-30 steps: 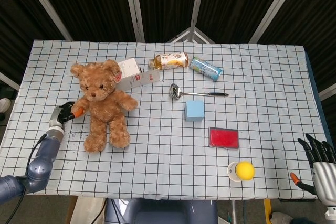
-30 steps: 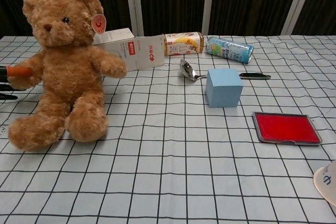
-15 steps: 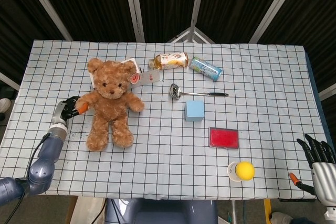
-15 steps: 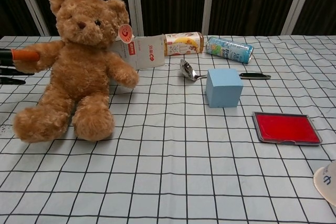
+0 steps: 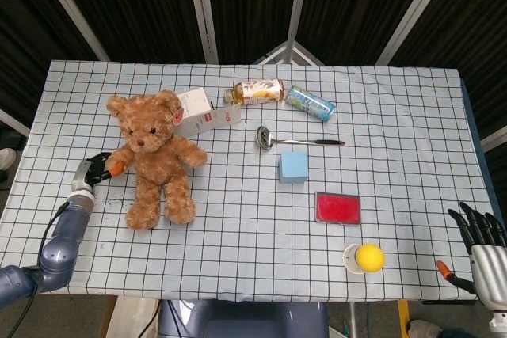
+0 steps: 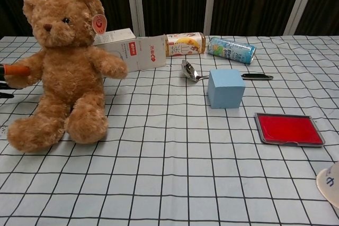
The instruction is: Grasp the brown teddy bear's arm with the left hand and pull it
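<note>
Left of frame: your left hand (image 5: 97, 169) clamps the brown teddy bear (image 5: 152, 156) by its arm; pull sideways too hard and the seated bear topples; right hand (image 5: 483, 243), lower right, fingers apart.

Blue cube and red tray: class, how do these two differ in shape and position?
The blue cube is a tall solid block; the red tray is flat, with a grey rim. The blue cube sits near the ladle, farther from the robot; the red tray lies nearer, toward the yellow ball. Both rest on the checked cloth, untouched by either hand.
</note>
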Controlling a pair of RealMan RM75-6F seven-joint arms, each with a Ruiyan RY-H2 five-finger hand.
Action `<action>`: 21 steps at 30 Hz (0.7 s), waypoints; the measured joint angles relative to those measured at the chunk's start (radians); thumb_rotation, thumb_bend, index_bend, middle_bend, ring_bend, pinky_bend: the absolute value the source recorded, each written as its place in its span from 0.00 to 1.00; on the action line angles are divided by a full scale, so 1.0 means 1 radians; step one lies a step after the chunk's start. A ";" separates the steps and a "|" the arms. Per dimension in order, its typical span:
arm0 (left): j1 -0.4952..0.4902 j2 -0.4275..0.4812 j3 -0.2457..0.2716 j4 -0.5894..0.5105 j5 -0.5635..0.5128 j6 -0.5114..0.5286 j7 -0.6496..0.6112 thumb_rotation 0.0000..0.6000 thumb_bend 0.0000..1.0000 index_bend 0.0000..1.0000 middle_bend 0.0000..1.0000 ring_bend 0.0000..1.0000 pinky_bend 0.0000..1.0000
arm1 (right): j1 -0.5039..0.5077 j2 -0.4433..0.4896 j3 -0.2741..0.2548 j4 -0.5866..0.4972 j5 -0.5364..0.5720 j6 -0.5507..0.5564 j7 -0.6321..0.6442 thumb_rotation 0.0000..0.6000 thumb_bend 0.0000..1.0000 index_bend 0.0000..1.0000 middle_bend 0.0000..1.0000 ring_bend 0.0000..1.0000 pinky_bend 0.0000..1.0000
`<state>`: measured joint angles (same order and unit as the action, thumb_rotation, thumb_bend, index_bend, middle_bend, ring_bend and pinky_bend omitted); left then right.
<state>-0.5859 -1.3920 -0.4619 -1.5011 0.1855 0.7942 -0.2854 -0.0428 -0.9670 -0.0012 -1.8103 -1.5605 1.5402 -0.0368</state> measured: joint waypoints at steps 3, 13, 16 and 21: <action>0.000 0.005 -0.010 -0.028 0.011 0.007 -0.001 1.00 0.53 0.46 0.48 0.11 0.04 | 0.000 0.000 0.000 0.000 0.001 -0.001 0.001 1.00 0.22 0.12 0.06 0.08 0.00; -0.002 0.026 -0.030 -0.105 0.029 0.057 0.014 1.00 0.53 0.46 0.48 0.11 0.04 | -0.001 0.002 -0.001 0.001 -0.003 0.002 0.007 1.00 0.22 0.12 0.06 0.08 0.00; 0.000 0.025 -0.023 -0.096 0.023 0.055 0.018 1.00 0.53 0.46 0.48 0.11 0.04 | -0.001 0.003 0.000 0.001 -0.003 0.005 0.009 1.00 0.22 0.12 0.06 0.08 0.00; 0.003 0.019 -0.005 -0.052 0.006 0.037 0.026 1.00 0.53 0.46 0.48 0.11 0.04 | -0.001 0.004 -0.001 0.000 -0.003 0.003 0.008 1.00 0.22 0.12 0.06 0.08 0.00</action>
<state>-0.5828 -1.3734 -0.4669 -1.5535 0.1915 0.8314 -0.2598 -0.0440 -0.9630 -0.0021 -1.8103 -1.5631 1.5434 -0.0291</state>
